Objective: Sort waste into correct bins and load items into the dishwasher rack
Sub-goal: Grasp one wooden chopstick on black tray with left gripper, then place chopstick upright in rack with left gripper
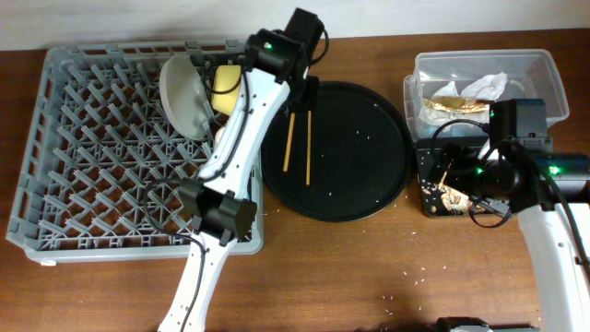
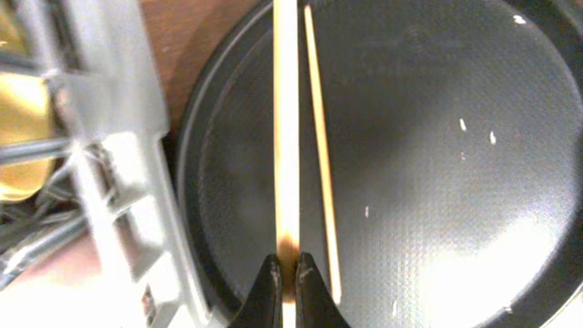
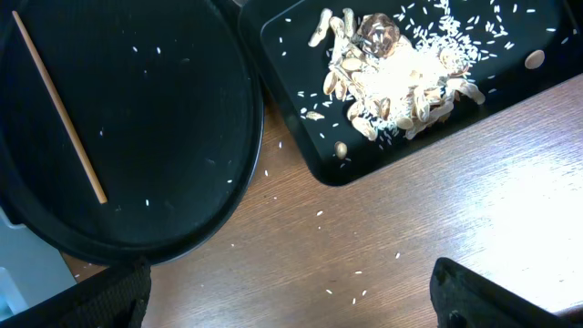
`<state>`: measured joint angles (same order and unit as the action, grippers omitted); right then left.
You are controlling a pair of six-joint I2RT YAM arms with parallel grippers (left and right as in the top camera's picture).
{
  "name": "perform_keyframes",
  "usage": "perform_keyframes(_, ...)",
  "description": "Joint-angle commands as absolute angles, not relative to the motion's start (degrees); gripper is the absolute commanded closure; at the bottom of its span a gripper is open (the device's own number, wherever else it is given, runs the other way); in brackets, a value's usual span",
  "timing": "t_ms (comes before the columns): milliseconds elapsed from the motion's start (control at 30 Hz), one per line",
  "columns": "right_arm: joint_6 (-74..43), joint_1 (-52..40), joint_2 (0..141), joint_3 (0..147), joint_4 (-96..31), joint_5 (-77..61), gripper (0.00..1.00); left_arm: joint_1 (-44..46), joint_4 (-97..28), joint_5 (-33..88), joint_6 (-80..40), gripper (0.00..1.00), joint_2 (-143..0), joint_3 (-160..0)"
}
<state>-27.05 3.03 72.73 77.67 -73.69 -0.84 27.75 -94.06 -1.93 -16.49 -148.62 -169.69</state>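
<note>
In the left wrist view my left gripper is shut on one wooden chopstick, with the second chopstick lying just right of it on the round black tray. From overhead the second chopstick lies on the tray's left part, below the left gripper. My right gripper stands wide open over bare table, empty. Beyond it is the black bin holding food scraps and rice. The clear tub holds the white napkin and the brown-gold wrapper. The plate and yellow bowl stand in the grey rack.
The rack's right wall runs close beside the round tray's left rim. Loose rice grains are scattered on the wooden table between the round tray and the black bin. My right arm hangs over the black bin.
</note>
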Motion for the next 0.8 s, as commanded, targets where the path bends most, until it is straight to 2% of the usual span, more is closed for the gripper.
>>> perform_keyframes(0, -27.49, 3.40, 72.86, 77.80, -73.73, 0.27, 0.02, 26.63, -96.73, 0.71, -10.39, 1.00, -147.48, -176.05)
perform_keyframes(167, -27.49, 3.40, 72.86, 77.80, -73.73, 0.30, 0.01, 25.74, -96.73, 0.62, -7.92, 1.00, -141.21, -175.78)
perform_keyframes(300, -27.49, 3.40, 72.86, 77.80, -73.73, 0.30, 0.02, 24.49, -96.73, -0.95, -6.35, 1.00, -132.79, -169.64)
perform_keyframes(533, -27.49, 3.40, 72.86, 77.80, -73.73, 0.27, 0.01, 16.71, -96.71, -5.87, -8.23, 1.00, -113.95, -142.65)
perform_keyframes(767, -27.49, 3.40, 72.86, 77.80, -73.73, 0.27, 0.01, 10.63, -92.60, -5.87, -8.08, 1.00, -110.54, -122.19)
